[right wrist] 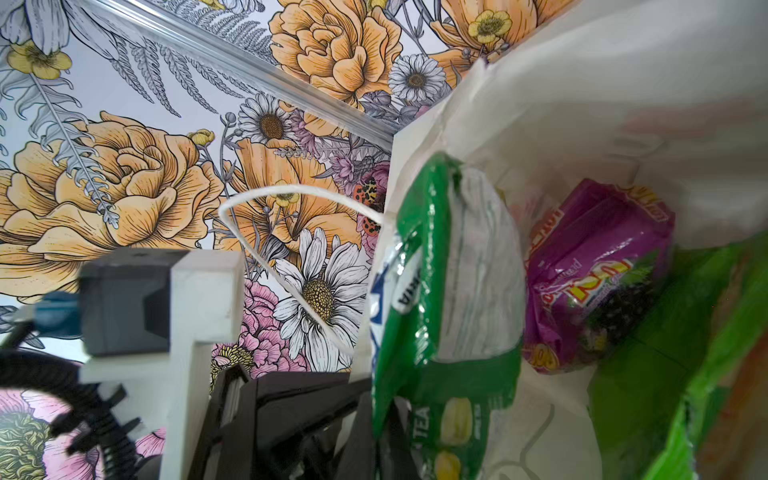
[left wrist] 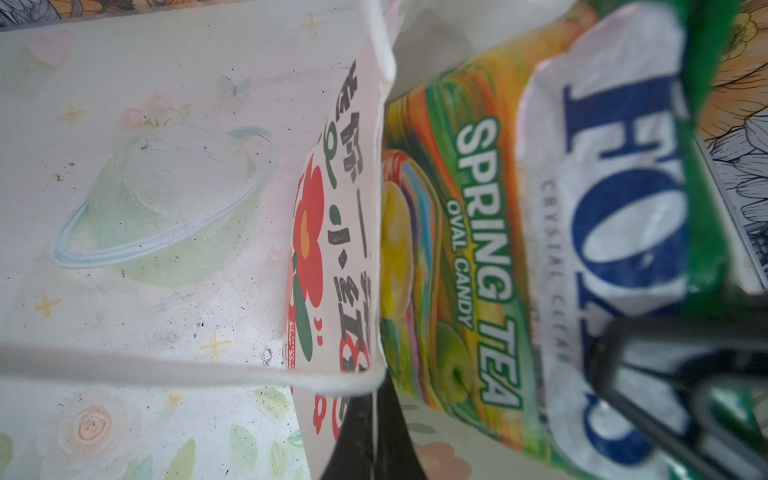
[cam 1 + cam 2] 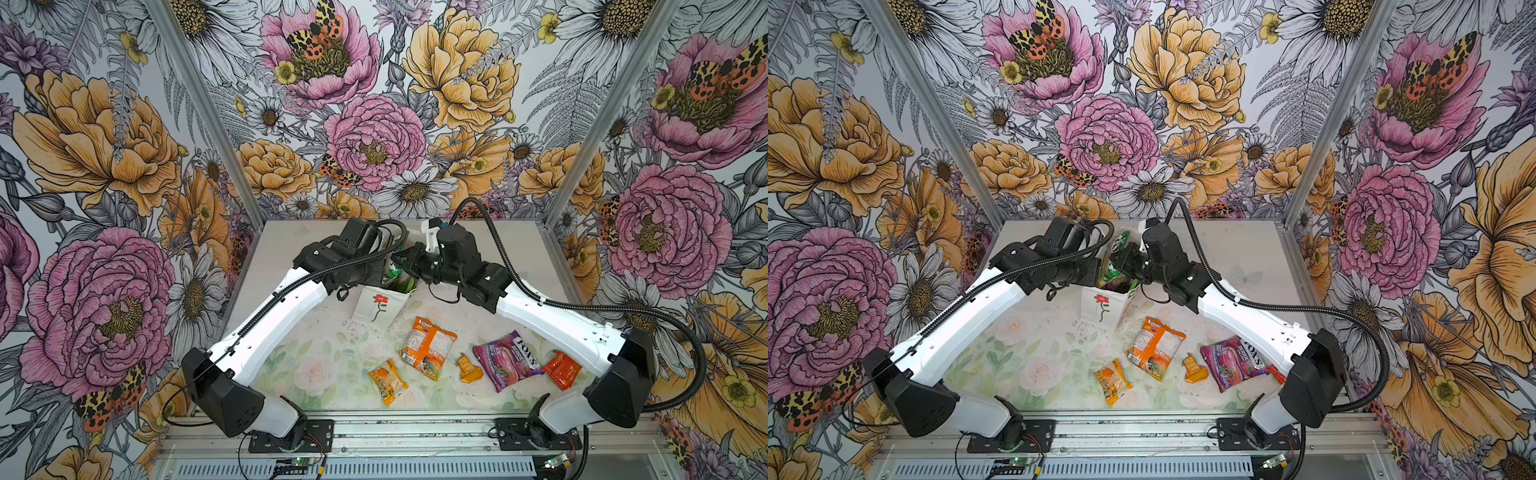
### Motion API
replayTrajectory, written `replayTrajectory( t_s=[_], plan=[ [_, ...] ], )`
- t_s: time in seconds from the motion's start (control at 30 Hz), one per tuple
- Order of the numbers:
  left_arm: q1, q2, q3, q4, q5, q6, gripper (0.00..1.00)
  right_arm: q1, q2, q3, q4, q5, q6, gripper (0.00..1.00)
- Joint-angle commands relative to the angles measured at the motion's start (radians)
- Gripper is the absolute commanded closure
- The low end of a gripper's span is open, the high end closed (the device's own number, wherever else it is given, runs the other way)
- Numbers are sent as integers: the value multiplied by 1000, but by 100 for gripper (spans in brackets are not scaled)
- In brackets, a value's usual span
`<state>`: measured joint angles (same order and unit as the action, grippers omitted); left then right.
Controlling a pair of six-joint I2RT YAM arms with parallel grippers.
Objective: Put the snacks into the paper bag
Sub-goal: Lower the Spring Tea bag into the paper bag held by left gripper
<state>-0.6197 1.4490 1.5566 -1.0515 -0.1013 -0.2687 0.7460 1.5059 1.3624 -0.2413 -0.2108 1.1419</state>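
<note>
The white paper bag [image 3: 374, 307] [image 3: 1096, 305] with a red flower stands mid-table. My left gripper [image 2: 375, 399] is shut on the rim of its wall [image 2: 332, 208]. My right gripper [image 1: 380, 415] is shut on a green Fox's candy bag [image 1: 440, 270] [image 2: 478, 249], which stands partly inside the bag's mouth. A purple pouch [image 1: 594, 282] and a green chips bag [image 1: 706, 353] lie inside. On the table lie an orange pack [image 3: 428, 349], a purple Fox's bag [image 3: 507, 361], two small orange sachets [image 3: 388, 381] [image 3: 469, 369] and a red sachet [image 3: 562, 370].
Both forearms meet over the bag from either side. The bag's cord handle [image 1: 266, 232] loops out beside the left arm's wrist camera mount [image 1: 199, 311]. Floral walls close in the table on three sides, and a metal rail [image 3: 415, 432] runs along the front.
</note>
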Motion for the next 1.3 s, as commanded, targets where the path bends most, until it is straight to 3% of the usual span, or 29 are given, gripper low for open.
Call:
replayTrajectory(
  t_s=[0.0,0.73,1.27],
  plan=[
    [-10,-53,-1,90,-5,22,100,7,4,14,82,0,-2,100],
    [-1,-72,-24,119,43,27,100,9,156,52,83,-12,-33,100],
    [0,-68,-30,120,48,31,100,7,199,284,-236,62,-180,100]
  ],
)
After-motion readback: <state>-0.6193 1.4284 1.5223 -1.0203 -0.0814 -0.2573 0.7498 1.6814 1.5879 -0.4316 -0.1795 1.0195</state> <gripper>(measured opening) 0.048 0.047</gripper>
